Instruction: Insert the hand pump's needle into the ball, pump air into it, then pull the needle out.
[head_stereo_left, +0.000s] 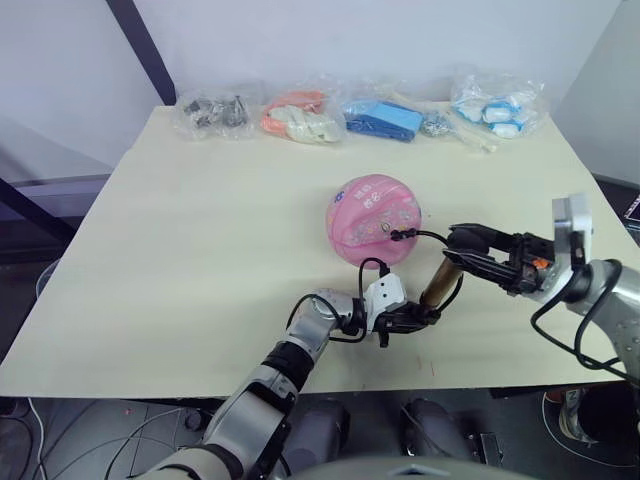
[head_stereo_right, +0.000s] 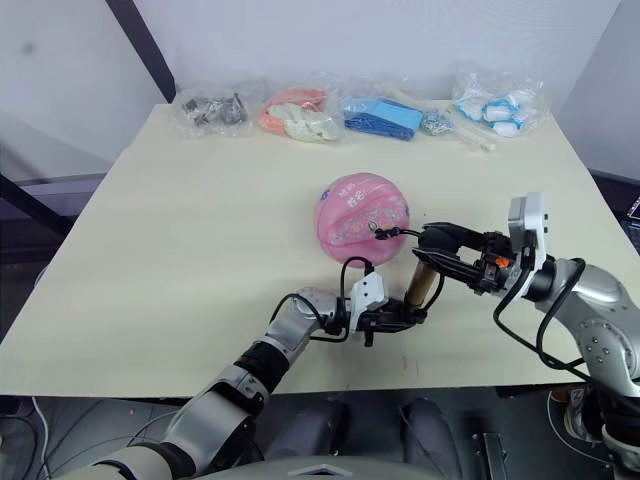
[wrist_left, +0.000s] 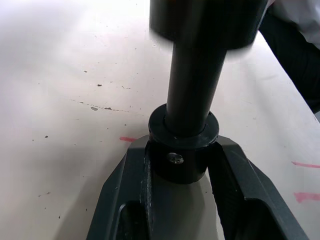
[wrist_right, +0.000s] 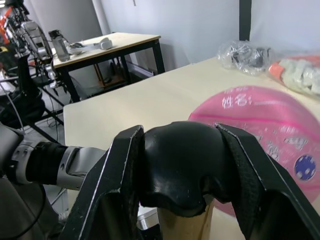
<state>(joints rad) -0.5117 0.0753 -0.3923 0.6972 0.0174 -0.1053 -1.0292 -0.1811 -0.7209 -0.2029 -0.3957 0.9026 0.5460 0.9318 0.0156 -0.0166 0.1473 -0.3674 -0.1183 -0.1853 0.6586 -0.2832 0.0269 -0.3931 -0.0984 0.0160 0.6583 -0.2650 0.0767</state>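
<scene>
From the head camera I see my left gripper (head_stereo_left: 418, 318) closed on the black lower end of the hand pump (head_stereo_left: 437, 283), which stands tilted on the pale table (head_stereo_left: 180, 240) just beside the pink ball (head_stereo_left: 373, 219), while my right gripper (head_stereo_left: 466, 248) clamps the pump's black handle at the top and the thin hose (head_stereo_left: 428, 235) arcs over to the needle (head_stereo_left: 394, 236) at the ball's surface. My left wrist camera shows both fingers (wrist_left: 122, 200) pressed tight against the pump's black base cap. My right wrist camera shows its fingers (wrist_right: 112, 185) squeezed around the rounded black handle, with the ball just behind it.
</scene>
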